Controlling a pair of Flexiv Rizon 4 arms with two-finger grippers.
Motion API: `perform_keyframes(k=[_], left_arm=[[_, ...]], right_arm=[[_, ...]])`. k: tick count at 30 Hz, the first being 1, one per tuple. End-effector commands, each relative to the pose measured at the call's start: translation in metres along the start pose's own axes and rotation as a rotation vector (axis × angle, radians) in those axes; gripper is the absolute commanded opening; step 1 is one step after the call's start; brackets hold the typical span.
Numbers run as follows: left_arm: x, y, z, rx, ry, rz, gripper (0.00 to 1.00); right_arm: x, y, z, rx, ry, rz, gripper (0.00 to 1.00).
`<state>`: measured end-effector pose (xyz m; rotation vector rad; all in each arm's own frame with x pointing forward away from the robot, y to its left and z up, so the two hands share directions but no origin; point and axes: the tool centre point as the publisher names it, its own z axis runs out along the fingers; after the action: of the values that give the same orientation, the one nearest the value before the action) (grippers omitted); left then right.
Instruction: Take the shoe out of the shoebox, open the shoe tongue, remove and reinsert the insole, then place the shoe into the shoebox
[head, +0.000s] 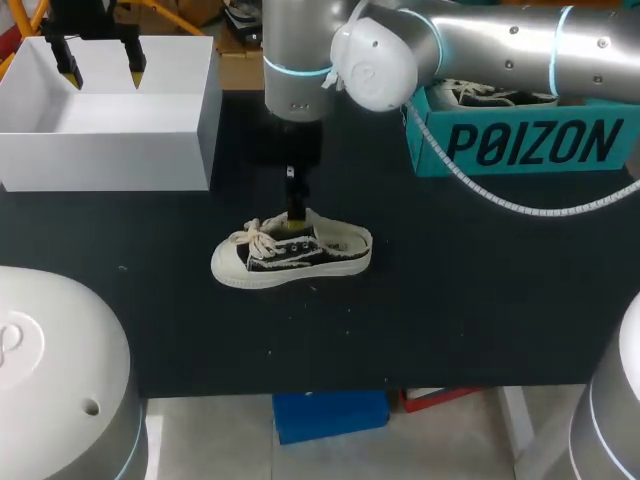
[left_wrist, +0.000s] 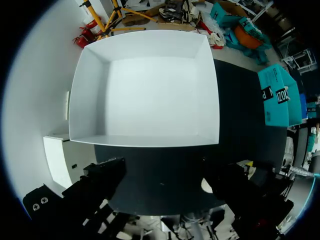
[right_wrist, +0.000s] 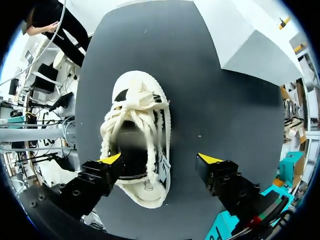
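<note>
Shoe (head: 290, 255): black and cream with cream laces, standing on its sole at the middle of the tabletop (head: 450, 300), toe toward the left edge, outside both boxes.
Laces (right_wrist: 132, 107): bunched loosely over the tongue; the dark opening shows behind them.
Right arm (head: 500, 45): comes in from the far right corner and reaches down over the shoe's far side.
Right jaws: wide apart, holding nothing. One yellow tip (right_wrist: 111, 159) is at the rim of the shoe's opening, and the other is over bare tabletop beside the shoe. Whether the first tip touches the shoe cannot be told.
White box (head: 150, 140): open, nothing inside, at the far left corner of the tabletop.
Left jaws: wide apart, holding nothing, hanging above the white box with the yellow tips (head: 70, 68) short of its far rim.
Teal box (head: 530, 145): at the far right corner, partly under the right arm, well apart from the shoe.
</note>
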<state>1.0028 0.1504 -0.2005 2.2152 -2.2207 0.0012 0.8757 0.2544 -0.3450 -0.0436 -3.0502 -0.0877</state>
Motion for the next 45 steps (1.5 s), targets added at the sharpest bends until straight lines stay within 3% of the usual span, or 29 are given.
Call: perform_keyframes(k=[1,8,15,20,45], left_arm=[[0.0,0.0,-0.001,-0.002,-0.002,-0.002,1.0],[0.0,0.0,-0.001,-0.002,-0.002,-0.002,1.0],[0.0,0.0,-0.001,-0.002,-0.002,-0.002,1.0],[0.0,0.0,-0.001,-0.002,-0.002,-0.002,1.0],[0.0,0.0,-0.001,-0.002,-0.002,-0.002,1.0]], right_arm=[[0.014,-0.008,-0.035,-0.009,-0.036,0.012,1.0],[0.023,-0.009,-0.061,-0.009,-0.041,-0.001,1.0],[0.032,-0.024,-0.079,0.0,-0.054,-0.023,1.0],[0.035,-0.043,-0.085,0.07,-0.062,0.024,1.0],[0.035,-0.043,-0.085,0.07,-0.062,0.024,1.0]])
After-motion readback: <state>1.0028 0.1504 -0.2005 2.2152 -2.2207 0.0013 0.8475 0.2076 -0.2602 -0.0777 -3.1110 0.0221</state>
